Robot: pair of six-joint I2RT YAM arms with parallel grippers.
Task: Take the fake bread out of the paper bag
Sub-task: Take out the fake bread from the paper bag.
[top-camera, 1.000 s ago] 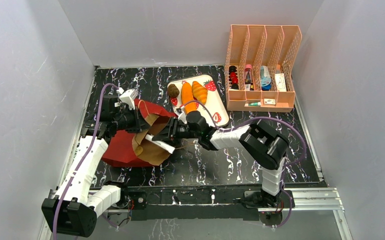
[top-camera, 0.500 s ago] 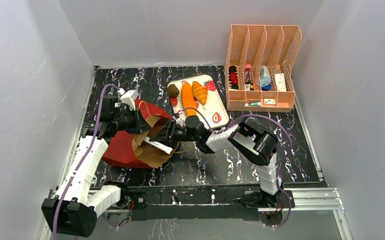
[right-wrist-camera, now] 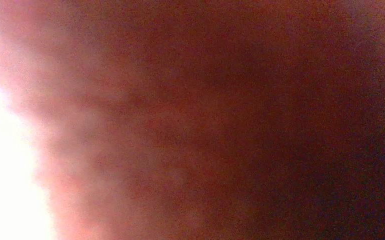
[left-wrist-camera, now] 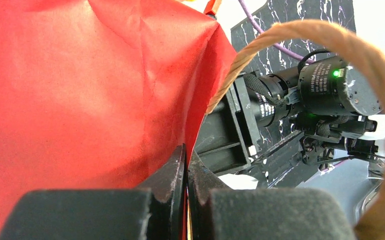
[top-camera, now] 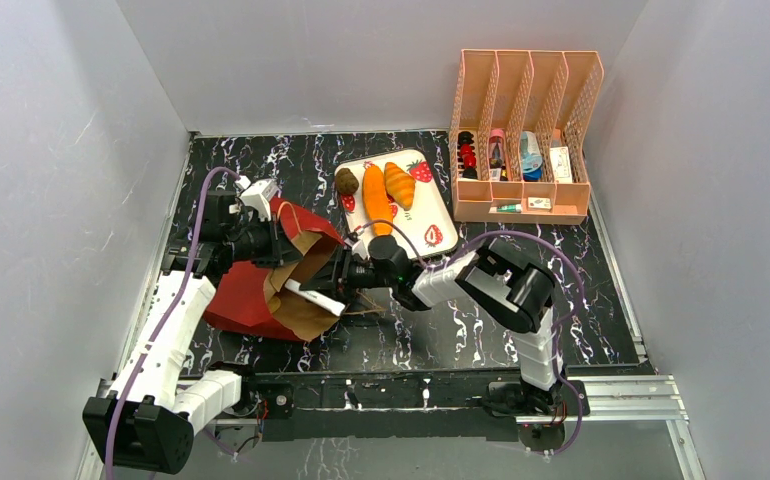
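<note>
The paper bag (top-camera: 246,300) lies on its side at the left, red half to the left and brown mouth facing right. My left gripper (top-camera: 261,238) is shut on the bag's upper rim. In the left wrist view the red paper (left-wrist-camera: 80,75) is pinched between the closed fingers of that gripper (left-wrist-camera: 186,156), and a twine handle (left-wrist-camera: 330,42) loops past. My right gripper (top-camera: 339,274) reaches into the bag's mouth, its fingertips hidden; its wrist view is only a red-brown blur. A dark roll (top-camera: 346,181), an orange baguette (top-camera: 376,195) and a croissant (top-camera: 399,184) lie on the tray.
The strawberry-print tray (top-camera: 433,222) sits at centre back, just behind the right forearm (top-camera: 441,280). A pink slotted organiser (top-camera: 526,205) holding small items stands at the back right. Grey walls enclose the black marbled table (top-camera: 521,330).
My right gripper has shifted only slightly in the bag's mouth, and the elbow has moved leftward. The left gripper and the bag's rim have stayed put.
</note>
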